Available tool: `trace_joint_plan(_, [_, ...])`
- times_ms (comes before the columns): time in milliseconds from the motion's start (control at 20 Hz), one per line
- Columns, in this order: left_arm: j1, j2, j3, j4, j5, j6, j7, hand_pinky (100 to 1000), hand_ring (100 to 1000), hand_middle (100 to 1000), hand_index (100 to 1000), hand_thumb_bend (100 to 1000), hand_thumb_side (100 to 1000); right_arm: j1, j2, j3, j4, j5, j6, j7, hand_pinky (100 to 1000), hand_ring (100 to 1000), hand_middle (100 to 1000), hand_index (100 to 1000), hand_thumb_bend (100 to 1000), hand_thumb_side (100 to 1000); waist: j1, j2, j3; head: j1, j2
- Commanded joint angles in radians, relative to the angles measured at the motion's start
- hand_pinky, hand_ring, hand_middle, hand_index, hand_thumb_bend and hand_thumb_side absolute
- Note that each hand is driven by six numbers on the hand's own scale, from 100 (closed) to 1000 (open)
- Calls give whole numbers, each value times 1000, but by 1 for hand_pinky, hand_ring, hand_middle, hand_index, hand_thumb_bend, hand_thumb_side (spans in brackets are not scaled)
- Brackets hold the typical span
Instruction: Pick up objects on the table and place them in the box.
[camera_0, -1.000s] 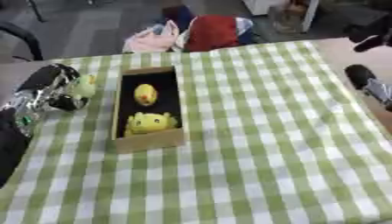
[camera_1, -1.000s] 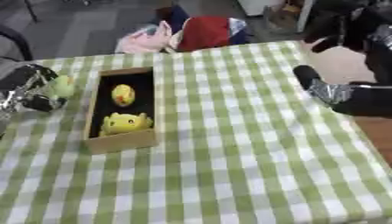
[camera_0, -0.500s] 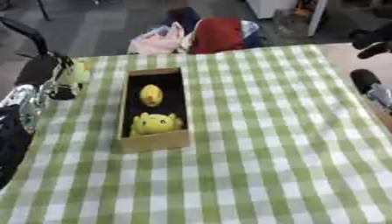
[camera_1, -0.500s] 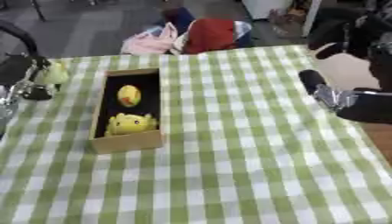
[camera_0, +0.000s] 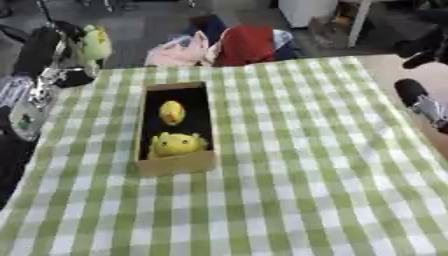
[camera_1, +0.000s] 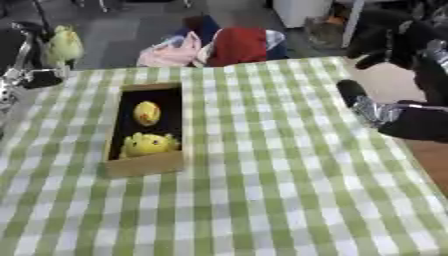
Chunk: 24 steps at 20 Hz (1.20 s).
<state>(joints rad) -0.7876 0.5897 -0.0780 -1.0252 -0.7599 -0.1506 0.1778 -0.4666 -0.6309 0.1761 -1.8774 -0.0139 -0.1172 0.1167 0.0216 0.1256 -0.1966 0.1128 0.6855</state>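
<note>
Currently, by label:

Left hand: upper left of the frame, the left hand (camera_0: 66, 47) is raised above the far left corner of the counter, its fingers curled round a yellow-green plush toy (camera_0: 94, 42).
Plush toy: held up off the cloth, well apart from the box and to its upper left; its exact shape is too blurred to tell.
Box: the cardboard box (camera_0: 175, 164) lies lengthwise left of centre on the counter, open at the top, dark inside.
Box contents: a yellow egg-shaped toy (camera_0: 171, 112) in the far half, a yellow plush chick (camera_0: 178, 143) in the near half, close to the front wall.
Right hand: the right hand (camera_1: 385, 112) shows at the right edge, black and silver, just past the edge of the cloth; I cannot tell whether it is clenched or relaxed.
Counter: the counter (camera_0: 297, 170) is covered by a green-and-white checked cloth; bare wood shows at the right edge.
Background: beyond the far edge, on the floor, a red bag (camera_0: 247, 46) and a pink bundle (camera_0: 179, 54) lie side by side.
</note>
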Motion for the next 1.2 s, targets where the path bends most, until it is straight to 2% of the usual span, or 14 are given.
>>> trace_joint_plan(50, [-3, 34, -63, -83, 103, -32, -118, 418, 424, 342, 442, 100, 100, -13, -20, -14, -5, -10, 1, -4, 674, 743, 618, 942, 274, 265, -4, -17, 0, -1, 0])
trace_joint_plan(350, [15, 29, -174, -160, 166, -76, -301, 466, 460, 388, 487, 174, 100, -15, -19, -14, -6, -11, 0, -3, 674, 744, 618, 942, 273, 265, -7, -16, -1, 2, 0])
trace_joint_plan(600, [26, 19, -221, -155, 156, -124, -412, 535, 522, 465, 566, 276, 100, -14, -18, -13, -6, -11, 0, -2, 674, 744, 618, 942, 269, 268, -8, -17, 0, 1, 0])
trace_joint_plan(650, [29, 15, -224, -152, 156, -131, -428, 571, 556, 498, 609, 352, 190, -13, -17, -12, -6, -11, 0, -1, 674, 744, 618, 943, 267, 270, -8, -16, 0, 1, 0])
trace_joint_plan(700, [31, 11, -225, -152, 156, -137, -440, 586, 570, 512, 627, 381, 221, -13, -16, -12, -5, -11, 0, -1, 674, 744, 618, 943, 266, 270, -8, -17, 1, 0, 1])
trace_joint_plan(750, [33, 9, -225, -154, 155, -141, -446, 627, 616, 556, 676, 542, 376, -12, -16, -12, -5, -10, 0, 0, 674, 744, 618, 940, 266, 270, -8, -17, 1, 0, 1])
trace_joint_plan(800, [35, 7, -224, -158, 153, -144, -447, 631, 620, 560, 680, 546, 377, -12, -16, -12, -4, -10, 0, 0, 674, 744, 618, 940, 266, 271, -8, -17, 2, -1, 1])
trace_joint_plan(850, [38, 6, -222, -165, 153, -147, -446, 658, 663, 598, 717, 660, 477, -11, -15, -12, -4, -10, 0, 0, 674, 744, 618, 940, 266, 271, -8, -17, 3, -1, 1])
trace_joint_plan(950, [46, 7, -218, -191, 155, -153, -441, 708, 722, 661, 766, 830, 625, -14, -13, -12, -1, -9, 1, 0, 674, 744, 618, 939, 266, 270, -9, -18, 5, -2, 2])
trace_joint_plan(1000, [51, 10, -214, -207, 154, -154, -438, 717, 732, 671, 770, 852, 646, -15, -12, -11, 2, -9, 1, 0, 674, 744, 618, 939, 266, 270, -9, -18, 7, -2, 2])
trace_joint_plan(1050, [58, 12, -209, -224, 157, -154, -436, 745, 762, 714, 783, 922, 712, -16, -10, -11, 4, -8, 1, 0, 674, 744, 618, 939, 263, 271, -9, -19, 9, -3, 2])
trace_joint_plan(1200, [87, 27, -181, -286, 179, -140, -428, 773, 798, 760, 796, 973, 777, -15, -8, -12, 9, -6, 0, 1, 674, 744, 618, 939, 263, 273, -9, -21, 17, -6, 4])
